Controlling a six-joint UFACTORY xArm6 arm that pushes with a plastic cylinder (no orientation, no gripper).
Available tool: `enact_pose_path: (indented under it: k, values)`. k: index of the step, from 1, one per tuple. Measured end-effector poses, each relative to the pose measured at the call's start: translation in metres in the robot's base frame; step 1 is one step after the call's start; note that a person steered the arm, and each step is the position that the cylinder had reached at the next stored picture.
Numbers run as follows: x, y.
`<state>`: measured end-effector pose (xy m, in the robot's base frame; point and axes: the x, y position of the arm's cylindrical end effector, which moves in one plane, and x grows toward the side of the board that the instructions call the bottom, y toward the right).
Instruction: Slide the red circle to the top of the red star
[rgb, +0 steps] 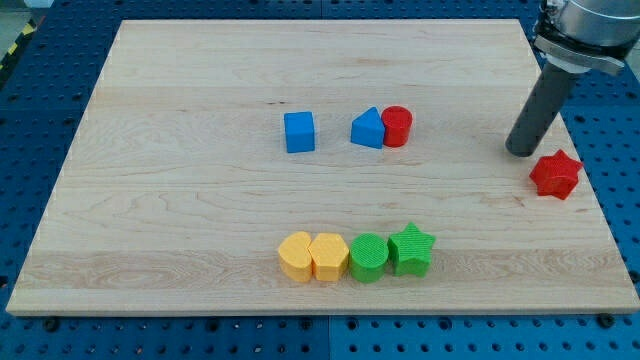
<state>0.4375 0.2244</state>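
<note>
In the camera view, my tip (521, 150) rested on the wooden board (200, 200) near the view's right edge, gripping nothing since it is a bare rod, just up-left of the red star (556, 174). The red circle (398, 126) stood well apart near the view's middle, touching the blue triangle (368, 129), with a blue cube (299, 132) beyond. Near the view's bottom sat a row: yellow heart (296, 255), yellow hexagon (329, 256), green circle (368, 257), green star (411, 249).

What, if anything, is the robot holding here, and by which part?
Nothing is held. My tip rests on the board, just up-left of the red star, far right of the red circle.
</note>
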Motion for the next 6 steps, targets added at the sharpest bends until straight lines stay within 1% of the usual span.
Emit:
enact_pose_path:
  k: [2, 4, 5, 6]
  values:
    - [-0.021, -0.026]
    - [-0.032, -0.079]
    - [-0.059, -0.099]
    - [-0.073, -0.117]
